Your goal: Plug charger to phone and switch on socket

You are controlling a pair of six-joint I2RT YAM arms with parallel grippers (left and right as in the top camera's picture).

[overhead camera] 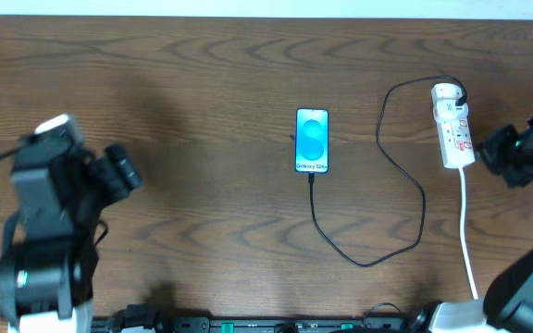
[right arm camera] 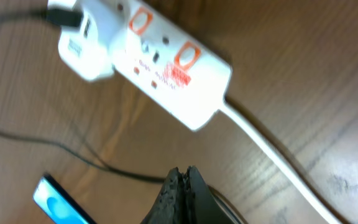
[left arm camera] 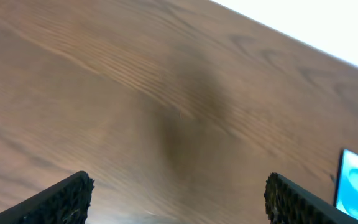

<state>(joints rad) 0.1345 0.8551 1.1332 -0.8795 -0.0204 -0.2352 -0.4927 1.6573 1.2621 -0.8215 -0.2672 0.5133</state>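
Right gripper (right arm camera: 180, 183) pinched shut on nothing, just beside the socket (right arm camera: 160, 65); left gripper (left arm camera: 179, 202) spread wide, empty.
The phone (overhead camera: 312, 141), reading "Galaxy S25", lies centred on the table (overhead camera: 183, 83), its long axis near-to-far and parallel to the socket. The charger (overhead camera: 421, 208) loops from the phone's near end to the socket's far end.

Dark wood table (overhead camera: 202, 74): visible grain, smooth, low sheen, soft pale glare. Glossy screen on phone (overhead camera: 312, 141), glass-like; edge dark and smooth. White plastic socket (right arm camera: 166, 68): smooth, slightly glossy, red printed marks. White cord (right arm camera: 272, 155): smooth, rubbery-looking sheath. Thin black charger (overhead camera: 405, 185): matt cable. Black left pads (left arm camera: 67, 199): rough, pebbled, matt. Black right pads (right arm camera: 174, 199): same coarse grain. Left arm (overhead camera: 44, 185): matt dark housing, plastic-looking, with a white part.
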